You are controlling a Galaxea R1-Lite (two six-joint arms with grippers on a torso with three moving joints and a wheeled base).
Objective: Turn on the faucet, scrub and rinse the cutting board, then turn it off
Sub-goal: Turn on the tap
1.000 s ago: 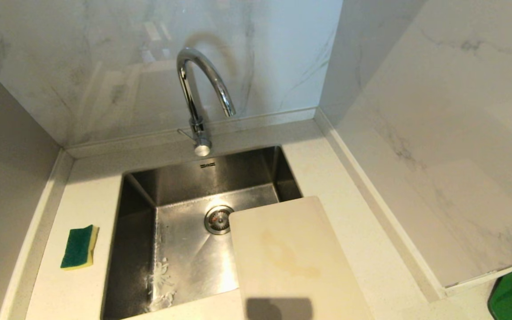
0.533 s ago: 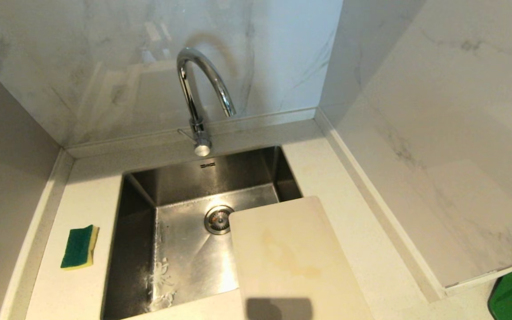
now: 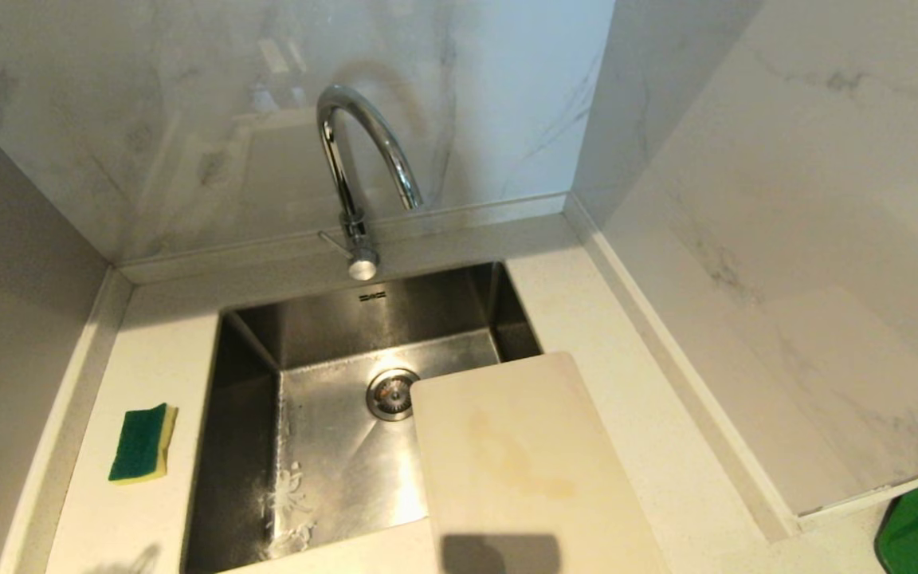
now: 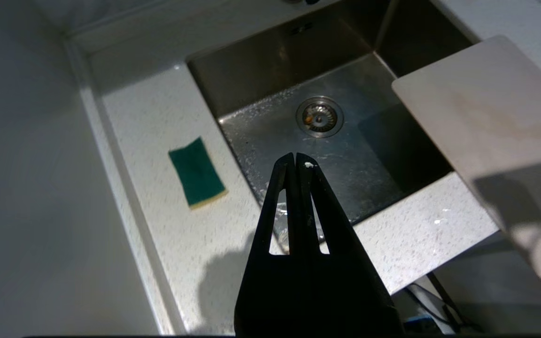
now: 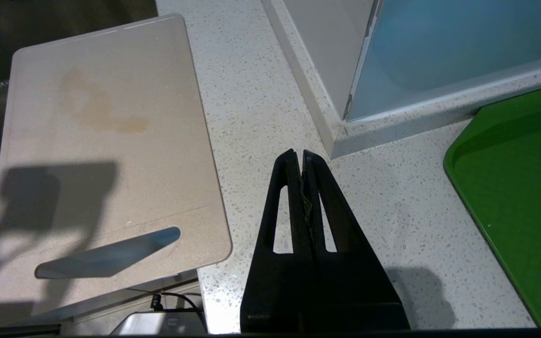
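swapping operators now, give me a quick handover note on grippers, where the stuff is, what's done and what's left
Left gripper: shut, empty, above the sink's near edge.
Right gripper: shut, empty, over the counter right of the cutting board.
Board: lies partly over the sink's right side, stain showing.
Sponge: on the counter left of the sink.
Faucet: no water running.
Done: nothing.
Left: turn on, scrub, rinse, turn off.

Head view: high, looking forward and down at the sink corner.
Left wrist view: above the sink's near edge, facing the drain.
Right wrist view: perhaps lower, over the counter.
Shared: the cutting board.
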